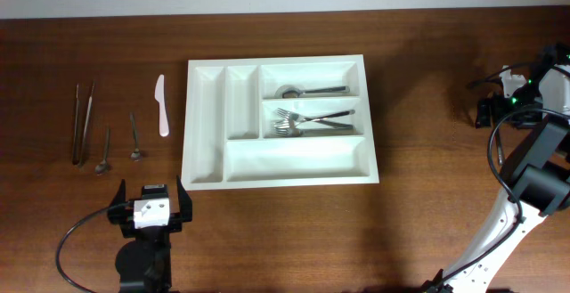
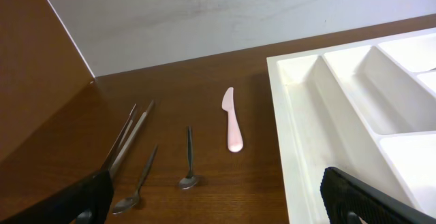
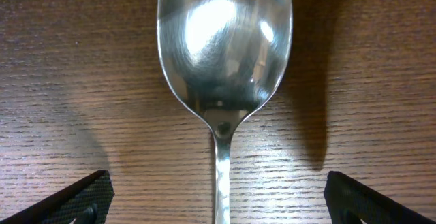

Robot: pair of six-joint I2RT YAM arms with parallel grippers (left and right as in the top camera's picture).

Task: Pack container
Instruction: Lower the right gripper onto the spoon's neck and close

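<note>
The container [image 1: 294, 158] is a big white tray in the middle of the table; its left compartments show in the left wrist view [image 2: 300, 135]. A spoon [image 1: 307, 90] lies in its upper right slot and forks [image 1: 303, 119] in the slot below. My left gripper [image 1: 150, 195] stands open near the front edge, below the tray's left corner, with nothing between its fingers [image 2: 218, 203]. My right gripper [image 1: 485, 110] hangs open far right, low over a large metal spoon [image 3: 221, 54]. Its fingers straddle the spoon's handle [image 3: 218, 203] without touching it.
Left of the tray lie a pale plastic knife [image 1: 162, 106] [image 2: 233, 122], two small spoons [image 1: 134, 137] [image 1: 105, 150] and two long thin metal utensils [image 1: 82, 122] [image 2: 129, 139]. The right arm's base and cables fill the front right corner [image 1: 525, 195].
</note>
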